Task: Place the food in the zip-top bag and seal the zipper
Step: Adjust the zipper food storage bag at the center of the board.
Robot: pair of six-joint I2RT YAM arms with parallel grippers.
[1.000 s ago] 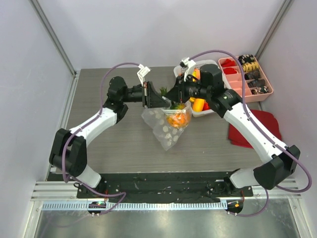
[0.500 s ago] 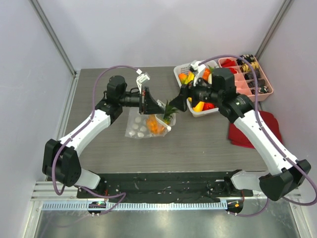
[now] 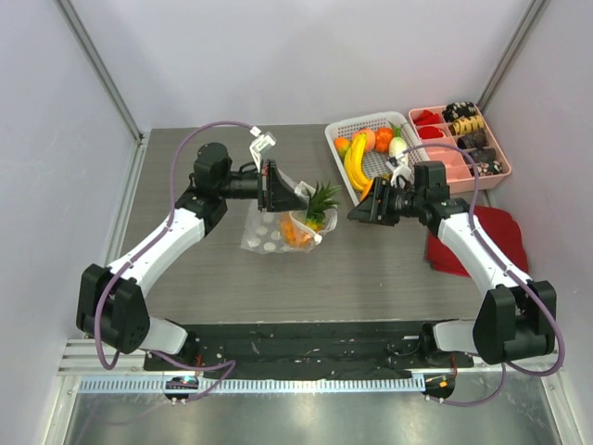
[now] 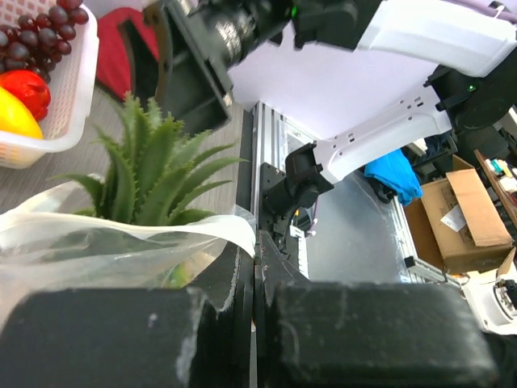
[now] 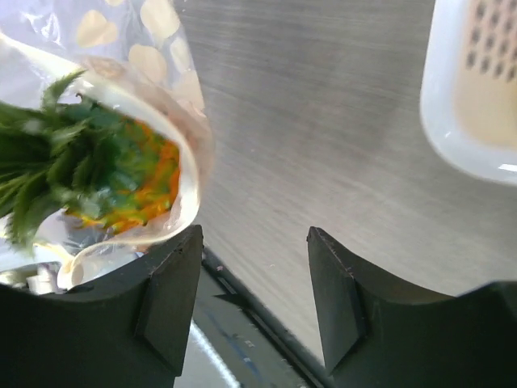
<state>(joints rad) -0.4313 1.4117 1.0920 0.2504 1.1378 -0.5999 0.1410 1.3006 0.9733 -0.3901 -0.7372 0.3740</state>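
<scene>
Clear dotted plastic sits at the centre. Your left gripper (image 3: 274,188), fingers pressed together, pinches the bag (image 3: 264,236) by its mouth edge and holds that lip up, while the rest of the bag hangs above the table (image 3: 389,269) just below.

A pineapple (image 3: 306,219) is inside, its orange body within the film and its green crown poking out of the mouth toward the right. The zipper (image 4: 218,229) runs unsealed along that lifted edge, and the mouth gapes toward your right arm.

Your right gripper (image 3: 355,212) hangs just to the right of the mouth with its fingers spread and nothing between them.

The next move seems to turn on the rest of the food, which lies in the basket (image 3: 334,148) behind and slightly right of that spread gripper, on the far side from the bag. The right arm is plainly the nearer one, and the left is busy with the bag.

The banana (image 3: 355,165) is the closest piece. Its long axis runs near-to-far along the basket's left wall, so you would likely close across it from the sides. The peach (image 3: 368,139) and radish (image 3: 398,146) sit farther back.

A pink tray (image 3: 500,153) and a red cloth (image 3: 482,227) lie beyond, to the right.

No brand or writing can be read on the bag or the food. A carton label in the left wrist view is too small to make out.
</scene>
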